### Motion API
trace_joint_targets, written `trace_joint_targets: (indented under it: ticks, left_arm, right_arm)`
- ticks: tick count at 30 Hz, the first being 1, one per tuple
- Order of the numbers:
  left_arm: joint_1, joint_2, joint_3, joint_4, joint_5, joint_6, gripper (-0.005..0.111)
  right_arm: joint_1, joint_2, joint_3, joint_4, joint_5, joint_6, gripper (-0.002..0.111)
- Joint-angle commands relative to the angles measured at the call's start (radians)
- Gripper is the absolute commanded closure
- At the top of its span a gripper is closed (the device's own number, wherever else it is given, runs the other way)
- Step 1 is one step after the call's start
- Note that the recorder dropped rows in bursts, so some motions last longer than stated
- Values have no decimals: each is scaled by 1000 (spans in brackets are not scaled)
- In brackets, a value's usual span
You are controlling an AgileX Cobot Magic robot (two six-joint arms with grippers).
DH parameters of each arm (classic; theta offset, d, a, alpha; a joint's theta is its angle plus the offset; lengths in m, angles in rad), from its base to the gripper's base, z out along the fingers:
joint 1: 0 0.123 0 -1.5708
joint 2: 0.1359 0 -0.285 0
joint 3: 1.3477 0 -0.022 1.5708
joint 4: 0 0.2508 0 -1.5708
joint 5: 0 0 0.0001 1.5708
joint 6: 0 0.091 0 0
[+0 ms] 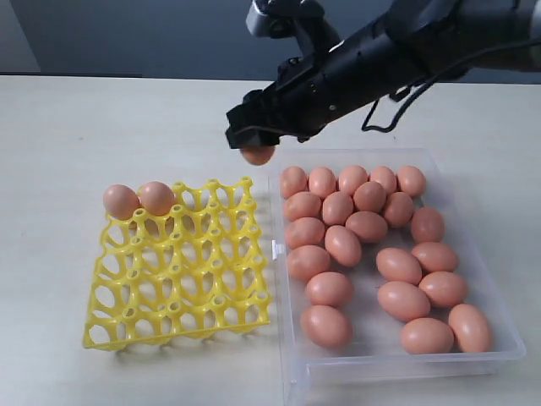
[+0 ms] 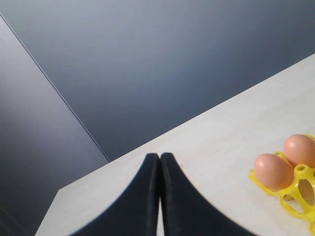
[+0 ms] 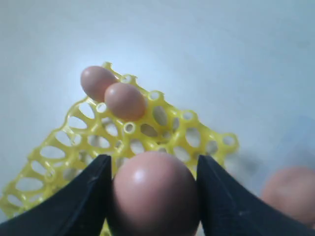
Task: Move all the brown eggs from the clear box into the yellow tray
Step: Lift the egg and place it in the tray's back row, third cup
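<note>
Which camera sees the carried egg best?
The right wrist view: the carried egg fills the gap between the fingers of the right gripper. The exterior view shows only its underside. The left wrist view misses it.

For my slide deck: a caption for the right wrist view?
Right tool holding a brown egg, yellow tray with two eggs beyond.

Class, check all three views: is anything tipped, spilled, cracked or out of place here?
Nothing stands out. Two eggs sit side by side in the yellow tray, the other eggs lie inside the clear box with no cracks showing, and the right gripper holds one brown egg in the air beside the box.
</note>
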Motion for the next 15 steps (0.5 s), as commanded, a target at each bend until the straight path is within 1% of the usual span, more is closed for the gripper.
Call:
trace_joint_targets:
  ticks: [1,4,7,10,15]
  left_arm:
    - [-11,-5,-1,3,-3,-4,106]
    - [-11,-5,-1,3,-3,-4,106]
    - [-11,-5,-1,3,-3,-4,106]
    - [-11,-5,-1,3,-3,-4,106]
    - [-11,-5,-1,3,-3,-4,106]
  right_arm:
    - [15,118,-13,370,-10,-330,109]
    - [43,182,-34,452,-2,-403,109]
    - [70,226,-80,452,-2,-450,109]
    - [93,263,-121,454,-46,-461,109]
    - [102,331,-176,454,-69,-461,109]
